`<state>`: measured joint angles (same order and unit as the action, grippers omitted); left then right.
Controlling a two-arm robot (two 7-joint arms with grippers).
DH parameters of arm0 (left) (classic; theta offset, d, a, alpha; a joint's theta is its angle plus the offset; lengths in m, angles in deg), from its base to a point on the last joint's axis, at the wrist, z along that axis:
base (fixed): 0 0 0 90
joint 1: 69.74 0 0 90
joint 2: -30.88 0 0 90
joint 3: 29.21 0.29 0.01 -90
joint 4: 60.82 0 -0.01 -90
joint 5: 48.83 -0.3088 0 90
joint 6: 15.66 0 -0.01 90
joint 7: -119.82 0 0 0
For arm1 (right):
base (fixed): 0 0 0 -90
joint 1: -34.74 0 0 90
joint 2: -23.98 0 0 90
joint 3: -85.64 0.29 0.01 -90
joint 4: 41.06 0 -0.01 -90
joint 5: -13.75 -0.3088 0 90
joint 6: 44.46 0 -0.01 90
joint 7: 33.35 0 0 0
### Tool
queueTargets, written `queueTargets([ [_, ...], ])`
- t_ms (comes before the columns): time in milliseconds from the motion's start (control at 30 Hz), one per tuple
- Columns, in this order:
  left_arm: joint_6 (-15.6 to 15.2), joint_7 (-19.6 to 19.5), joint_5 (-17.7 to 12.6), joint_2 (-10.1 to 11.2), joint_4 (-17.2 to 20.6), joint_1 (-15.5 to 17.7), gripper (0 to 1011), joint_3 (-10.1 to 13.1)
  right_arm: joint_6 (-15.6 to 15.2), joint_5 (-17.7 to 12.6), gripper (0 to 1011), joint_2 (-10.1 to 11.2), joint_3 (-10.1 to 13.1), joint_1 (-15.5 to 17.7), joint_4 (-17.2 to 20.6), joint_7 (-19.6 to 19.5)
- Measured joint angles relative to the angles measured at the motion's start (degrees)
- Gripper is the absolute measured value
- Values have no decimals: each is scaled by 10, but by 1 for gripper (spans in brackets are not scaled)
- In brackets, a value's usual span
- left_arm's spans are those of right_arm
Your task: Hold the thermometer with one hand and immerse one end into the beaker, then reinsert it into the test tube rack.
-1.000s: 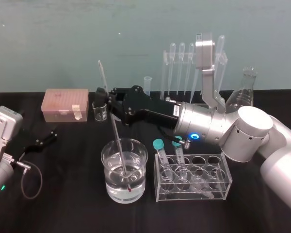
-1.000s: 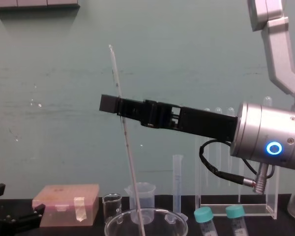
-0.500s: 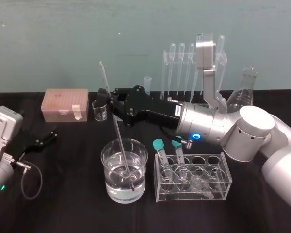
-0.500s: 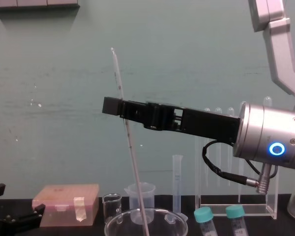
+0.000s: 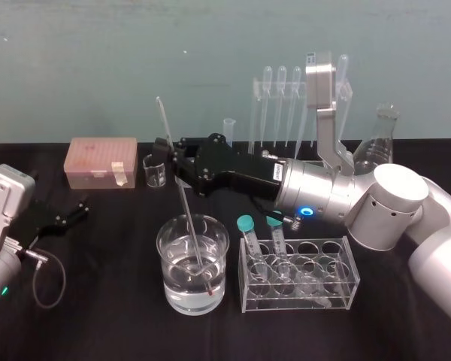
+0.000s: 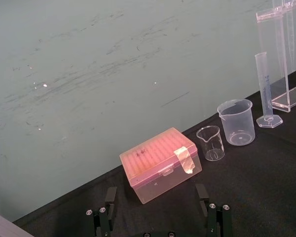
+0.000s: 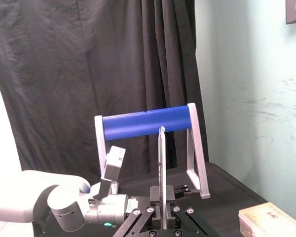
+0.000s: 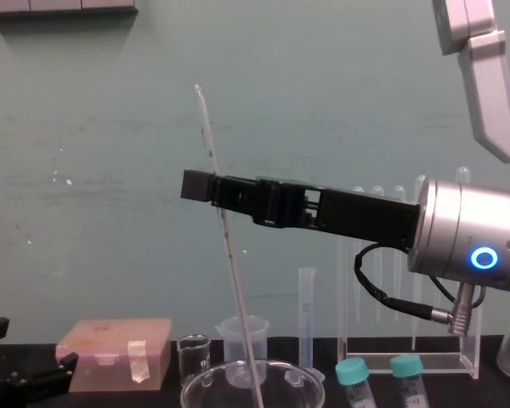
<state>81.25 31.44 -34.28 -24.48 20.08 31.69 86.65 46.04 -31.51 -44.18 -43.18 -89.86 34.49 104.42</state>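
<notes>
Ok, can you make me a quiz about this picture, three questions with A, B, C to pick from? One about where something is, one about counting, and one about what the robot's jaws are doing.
1. Where is the red tip of the thermometer?
A) In the water in the big beaker
B) Inside the pink box
C) Lying flat on the black cloth

2. How many teal-capped tubes stand in the low clear rack?
A) One
B) Two
C) Five

3. What are the jaws of the right gripper doing?
A) Hanging open
B) Shut on the thermometer
C) Holding a pipette

Answers:
1 A: the tip sits under the water near the beaker's bottom.
2 B: two teal caps stand side by side at the rack's left end.
3 B: the jaws pinch the rod partway up.
The left gripper lies parked at the left, jaws open.
</notes>
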Motion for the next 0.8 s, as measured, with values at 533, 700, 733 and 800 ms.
queueTargets([
  [533, 0, 0, 0, 0, 0, 0, 1008, 0, -2, 2, 52, 3, 0, 3, 6, -2],
  [700, 0, 0, 0, 0, 0, 0, 1008, 0, -2, 3, 52, 4, 0, 3, 6, -2],
  [733, 0, 0, 0, 0, 0, 0, 1008, 0, -2, 3, 52, 4, 0, 3, 6, -2],
  [800, 0, 0, 0, 0, 0, 0, 1008, 0, -2, 3, 52, 4, 0, 3, 6, -2],
])
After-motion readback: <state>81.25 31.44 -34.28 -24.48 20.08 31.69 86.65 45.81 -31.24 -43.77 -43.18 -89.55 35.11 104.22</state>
